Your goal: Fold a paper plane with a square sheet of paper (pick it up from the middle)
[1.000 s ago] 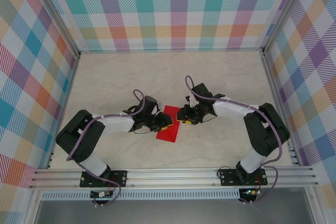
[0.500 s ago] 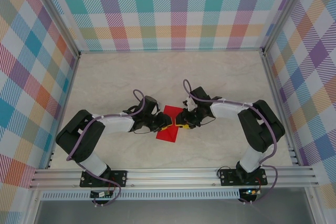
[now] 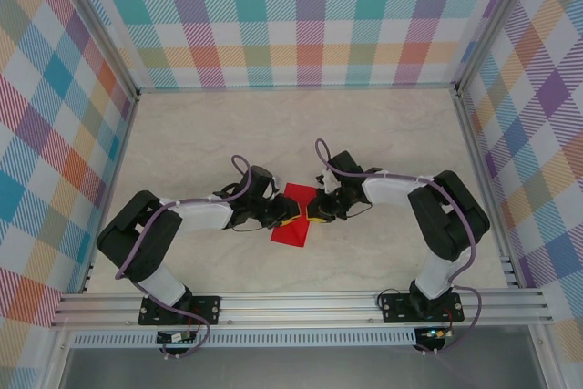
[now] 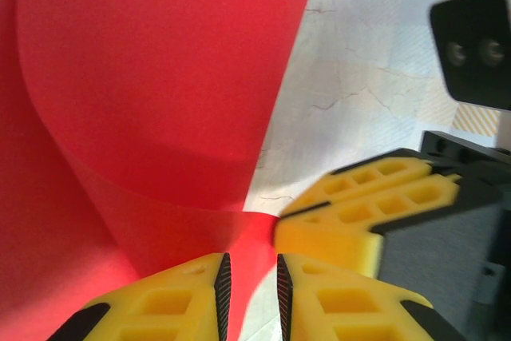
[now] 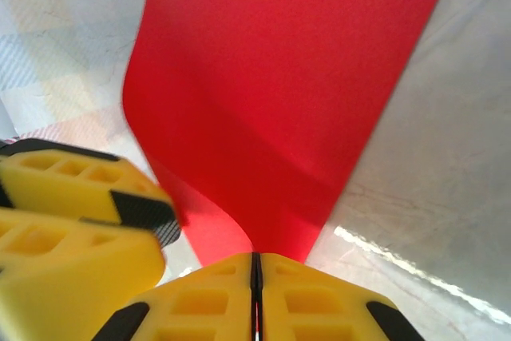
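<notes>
From above, the square sheet of paper (image 3: pixel 293 221) lies on the table (image 3: pixel 392 134), near the middle, between the two arms. The left gripper (image 3: pixel 284 219) is at its left side and the right gripper (image 3: pixel 314 213) touches its right edge.

In the left wrist view, the sheet (image 4: pixel 152 77) bends upward and narrows down into the left gripper (image 4: pixel 251 265). The jaws stand a narrow gap apart, with red paper in this gap. The right gripper (image 4: pixel 291 225) meets the same edge, just beside.

In the right wrist view, the right gripper (image 5: pixel 257 257) is pressed together on the edge of the sheet (image 5: pixel 279 77), which rises away in front of it.
</notes>
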